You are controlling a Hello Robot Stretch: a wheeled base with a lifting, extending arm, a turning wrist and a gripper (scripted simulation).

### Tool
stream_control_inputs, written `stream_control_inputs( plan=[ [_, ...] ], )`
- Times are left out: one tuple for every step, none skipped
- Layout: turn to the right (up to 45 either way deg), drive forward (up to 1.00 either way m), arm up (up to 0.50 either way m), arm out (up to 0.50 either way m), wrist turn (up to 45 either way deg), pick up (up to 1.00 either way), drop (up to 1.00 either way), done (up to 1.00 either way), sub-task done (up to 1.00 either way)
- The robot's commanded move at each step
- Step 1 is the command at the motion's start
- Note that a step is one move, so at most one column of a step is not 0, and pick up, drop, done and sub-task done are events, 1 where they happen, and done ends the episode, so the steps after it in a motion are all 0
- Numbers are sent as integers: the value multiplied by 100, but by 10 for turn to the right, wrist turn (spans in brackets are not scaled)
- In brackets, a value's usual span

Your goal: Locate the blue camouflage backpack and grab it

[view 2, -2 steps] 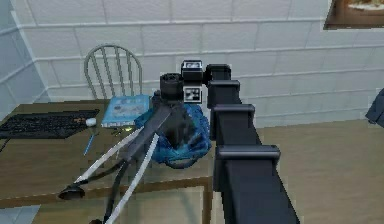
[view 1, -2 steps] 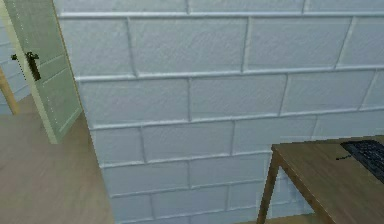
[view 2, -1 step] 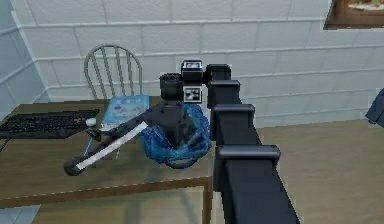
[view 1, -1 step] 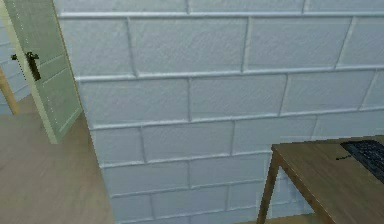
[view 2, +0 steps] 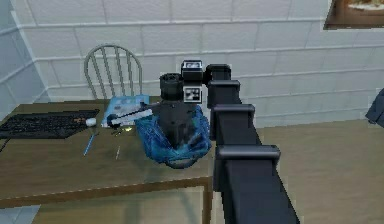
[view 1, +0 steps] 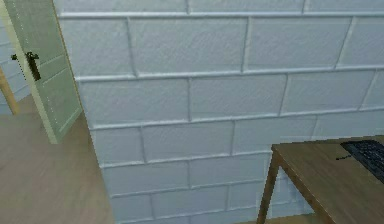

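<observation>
In the forward view, a pale door (view 1: 40, 75) is standing at the far left beside a white brick wall (view 1: 220, 90). A corner of the wooden bench (view 1: 320, 175) is showing at the lower right, with a dark keyboard (view 1: 368, 155) lying at its right edge.

In the arm side view, the keyboard (view 2: 45, 124) is lying on the left end of the bench (view 2: 60, 170), and a spindle-back chair (view 2: 112, 70) is standing behind it against the wall. Right of these, the end effector (view 2: 148, 114) is reaching in at the blue camouflage backpack (view 2: 185, 145), which is sitting on the bench near its right end. The bag is resting on the bench directly behind the fingers, so I cannot tell how the end effector is set or whether it is gripping anything. The dark arm (view 2: 240, 150) is running from the near edge up to the bag. A framed picture (view 2: 355, 12) is hanging at the top right.

The likely trouble here is a poor hold. The bag looks soft and rounded, so the fingers may be catching only loose fabric and could slip off as the arm lifts. If the end effector is pressing sideways, it could shove the bag towards the keyboard. A lift that is too low could drag the bag off the near edge.
</observation>
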Motion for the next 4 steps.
stream_control_inputs(
  plan=[
    [0,0,0,0,420,0,0,0,0],
    [0,0,-26,0,0,0,0,0,0],
    [0,0,0,0,0,100,0,0,0],
    [0,0,10,0,0,0,0,0,0]
  ],
)
